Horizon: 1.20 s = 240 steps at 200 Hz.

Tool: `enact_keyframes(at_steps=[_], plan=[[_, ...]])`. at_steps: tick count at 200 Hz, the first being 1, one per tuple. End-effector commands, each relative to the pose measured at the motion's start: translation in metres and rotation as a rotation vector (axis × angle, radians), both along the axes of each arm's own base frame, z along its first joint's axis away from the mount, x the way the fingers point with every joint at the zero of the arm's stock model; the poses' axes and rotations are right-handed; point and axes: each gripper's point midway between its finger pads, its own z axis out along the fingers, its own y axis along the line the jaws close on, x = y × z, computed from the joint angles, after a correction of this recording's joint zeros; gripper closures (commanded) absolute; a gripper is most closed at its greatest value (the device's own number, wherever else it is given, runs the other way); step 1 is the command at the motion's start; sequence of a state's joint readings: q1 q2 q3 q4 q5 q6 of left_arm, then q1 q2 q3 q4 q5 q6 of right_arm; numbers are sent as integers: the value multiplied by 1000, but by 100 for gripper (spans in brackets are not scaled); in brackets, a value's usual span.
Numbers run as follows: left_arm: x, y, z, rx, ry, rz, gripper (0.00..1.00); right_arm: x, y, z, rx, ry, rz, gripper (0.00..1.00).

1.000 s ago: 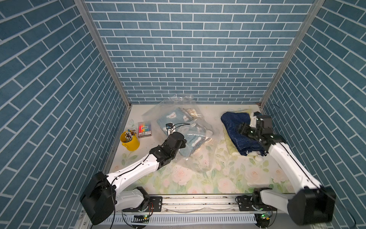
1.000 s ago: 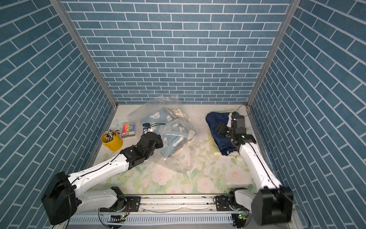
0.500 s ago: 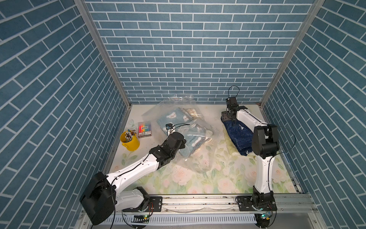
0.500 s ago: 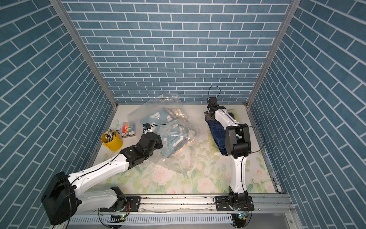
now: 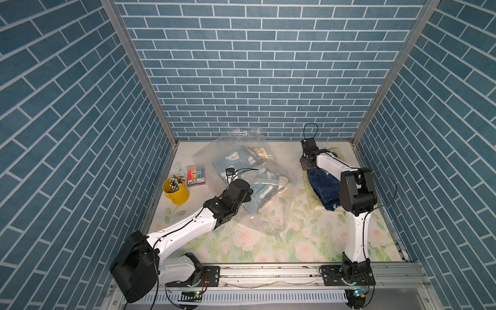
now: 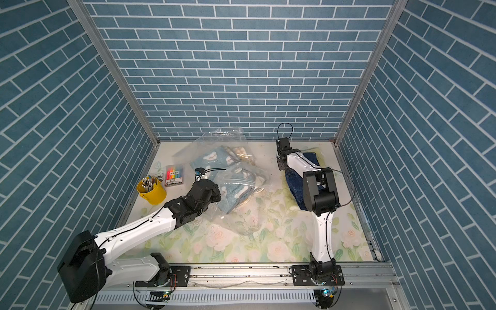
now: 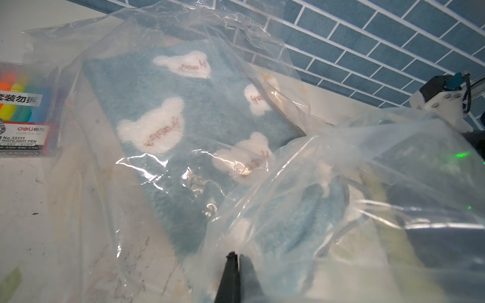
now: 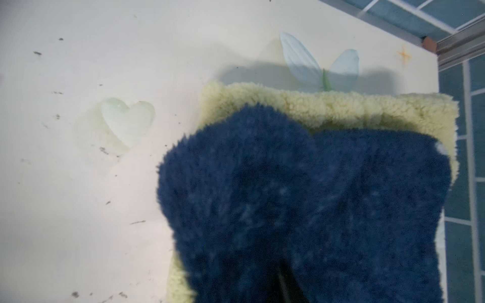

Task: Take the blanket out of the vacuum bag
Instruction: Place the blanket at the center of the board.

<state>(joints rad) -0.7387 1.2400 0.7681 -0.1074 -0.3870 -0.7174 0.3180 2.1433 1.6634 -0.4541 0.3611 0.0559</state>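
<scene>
Cream floral table cover [image 5: 295, 241] with the clear, crinkly vacuum bag [image 5: 265, 220] lying at its middle and a light blue bear-print blanket [image 7: 162, 105] inside it.
On your right, well apart from the bag, a navy blanket [image 5: 322, 185] lies on a pale yellow blanket [image 8: 328, 107]. Your left gripper [image 7: 235, 258] is clenched on the bag's near film. Your right gripper [image 5: 306, 169] presses into the navy blanket's far end, and fleece hides its jaws, so its grip cannot be told.
</scene>
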Motion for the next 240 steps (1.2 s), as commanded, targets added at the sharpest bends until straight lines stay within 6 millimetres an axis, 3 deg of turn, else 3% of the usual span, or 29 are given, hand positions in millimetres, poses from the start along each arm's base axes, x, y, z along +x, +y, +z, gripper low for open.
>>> enact_keyframes(at_steps=[1,10,39,72,92,142,147,157,172,190,205,240], plan=[[4,4,3,27,1,10,100,7,-1,30,32,-101,-25,93],[4,3,2,31,5,8,100,8,-1,39,47,-126,-28,100],[4,2,1,27,9,7,100,6,-1,58,177,-157,-17,100],[3,1,-1,19,10,-1,100,1,-15,77,369,-189,-19,100],[3,-1,-3,18,14,-7,100,4,-30,79,482,-187,-35,100],[6,-8,-5,13,23,-28,100,35,-33,64,668,-149,-36,100],[7,-8,-5,12,22,-26,100,39,-35,63,671,-154,-49,90],[6,-9,-4,10,21,-29,100,45,-36,59,672,-142,-66,59],[6,-10,-4,6,24,-35,100,44,-36,58,654,-119,-80,44],[5,-11,-4,-1,25,-42,100,35,-44,77,562,-171,-116,32],[5,-12,-5,-8,25,-48,100,22,-58,98,460,-208,-169,29],[2,-15,-5,-26,23,-66,100,-34,-87,143,283,-295,-278,26]])
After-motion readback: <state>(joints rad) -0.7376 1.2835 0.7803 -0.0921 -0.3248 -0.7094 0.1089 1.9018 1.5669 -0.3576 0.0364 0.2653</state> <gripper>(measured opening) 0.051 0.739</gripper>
